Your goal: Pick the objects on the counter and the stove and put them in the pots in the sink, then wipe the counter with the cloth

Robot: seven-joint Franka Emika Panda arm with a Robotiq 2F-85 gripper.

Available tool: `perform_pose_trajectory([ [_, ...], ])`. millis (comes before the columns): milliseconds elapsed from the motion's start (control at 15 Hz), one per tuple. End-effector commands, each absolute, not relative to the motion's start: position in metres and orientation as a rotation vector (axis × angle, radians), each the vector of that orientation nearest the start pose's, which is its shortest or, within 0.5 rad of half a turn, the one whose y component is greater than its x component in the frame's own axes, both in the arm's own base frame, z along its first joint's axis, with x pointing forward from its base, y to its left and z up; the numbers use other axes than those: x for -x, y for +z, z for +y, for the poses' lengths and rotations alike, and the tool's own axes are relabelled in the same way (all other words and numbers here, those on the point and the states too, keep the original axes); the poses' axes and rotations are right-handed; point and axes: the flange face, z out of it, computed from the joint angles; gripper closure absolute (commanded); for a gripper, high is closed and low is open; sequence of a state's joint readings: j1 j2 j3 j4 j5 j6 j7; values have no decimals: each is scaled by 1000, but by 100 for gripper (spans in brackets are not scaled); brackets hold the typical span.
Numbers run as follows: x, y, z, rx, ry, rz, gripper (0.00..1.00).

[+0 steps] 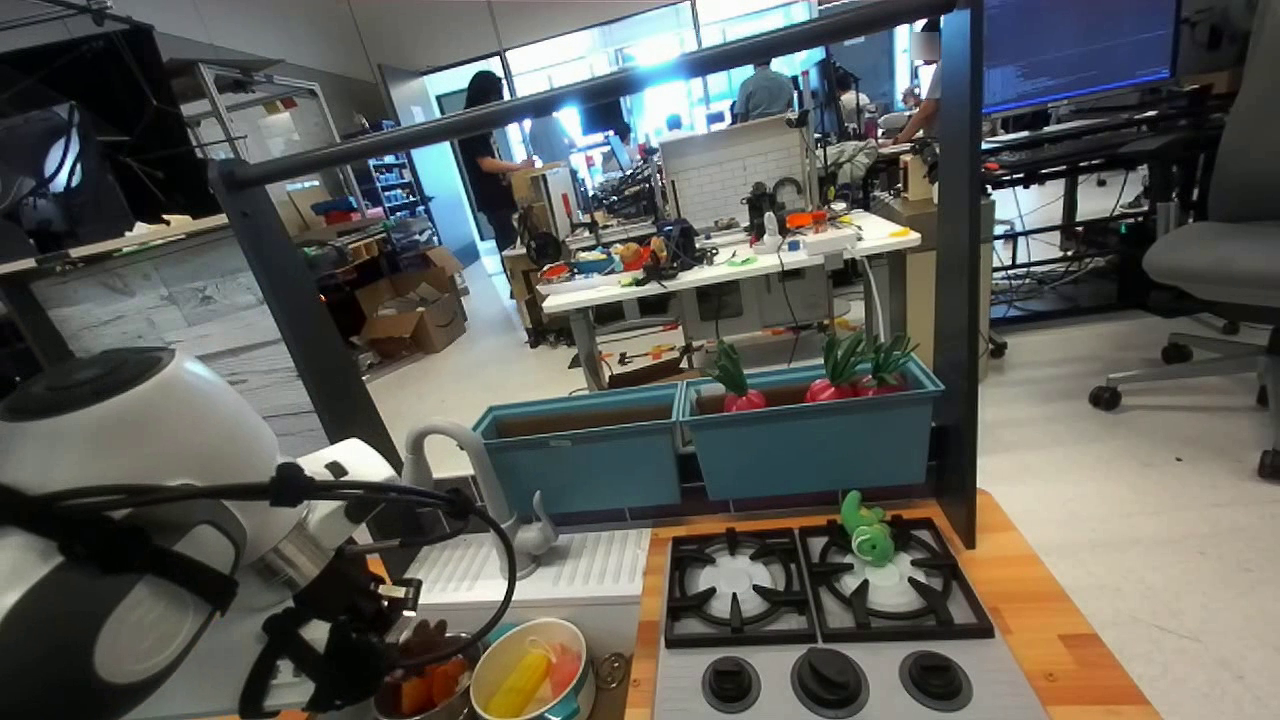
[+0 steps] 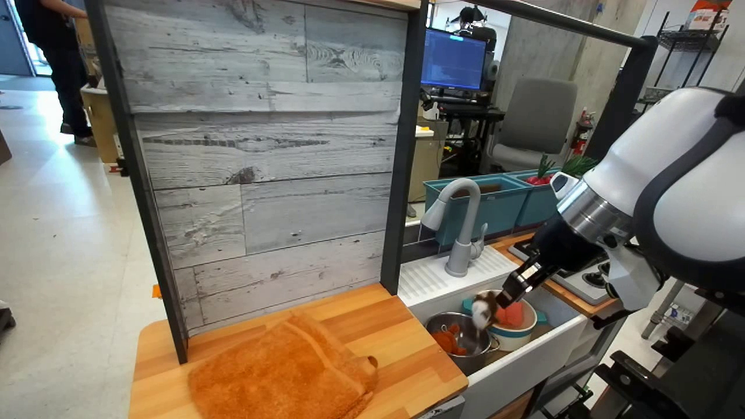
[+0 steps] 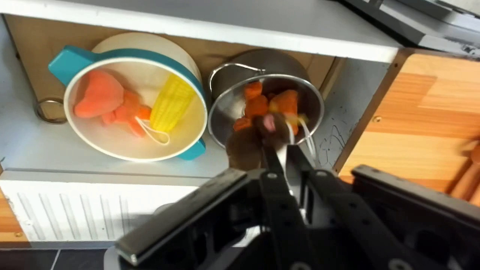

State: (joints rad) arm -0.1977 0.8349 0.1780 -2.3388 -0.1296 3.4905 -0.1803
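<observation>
The gripper (image 3: 283,150) hangs over the sink (image 2: 524,369), its fingers close together with a blurred brown toy (image 3: 252,141) right at their tips; whether they grip it I can't tell from here. I'd guess the coming drop turns on the metal pot (image 3: 283,64): it opens straight ahead of and below the fingertips, the toy showing across its near rim. The cream pot (image 3: 146,42) sits off to one side of the gripper. A green toy (image 1: 868,538) lies well away, on the stove (image 1: 775,660).
</observation>
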Motion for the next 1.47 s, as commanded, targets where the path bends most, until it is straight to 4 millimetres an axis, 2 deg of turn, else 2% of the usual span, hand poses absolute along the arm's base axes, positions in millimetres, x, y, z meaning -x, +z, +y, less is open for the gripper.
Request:
perform_pose_trajectory([
  [0,-496,30,17,2923,-633,-273,57],
  [200,-511,40,8,2960,-616,-210,34],
  [267,-522,52,-3,3026,-682,-194,27],
  [400,-545,73,-33,3112,-735,-112,12],
  [533,-570,97,-74,3183,-796,19,1],
  [600,-581,109,-96,3229,-807,71,0],
  [667,-563,85,-70,3175,-773,-25,7],
  [733,-574,98,-88,3208,-795,7,1],
  [800,-579,106,-98,3223,-813,24,0],
  [1000,-581,107,-102,3227,-817,39,0],
  [1067,-580,106,-109,3250,-762,45,0],
  [1133,-578,106,-121,3273,-712,72,0],
  [1400,-563,113,-211,3331,-700,463,0],
])
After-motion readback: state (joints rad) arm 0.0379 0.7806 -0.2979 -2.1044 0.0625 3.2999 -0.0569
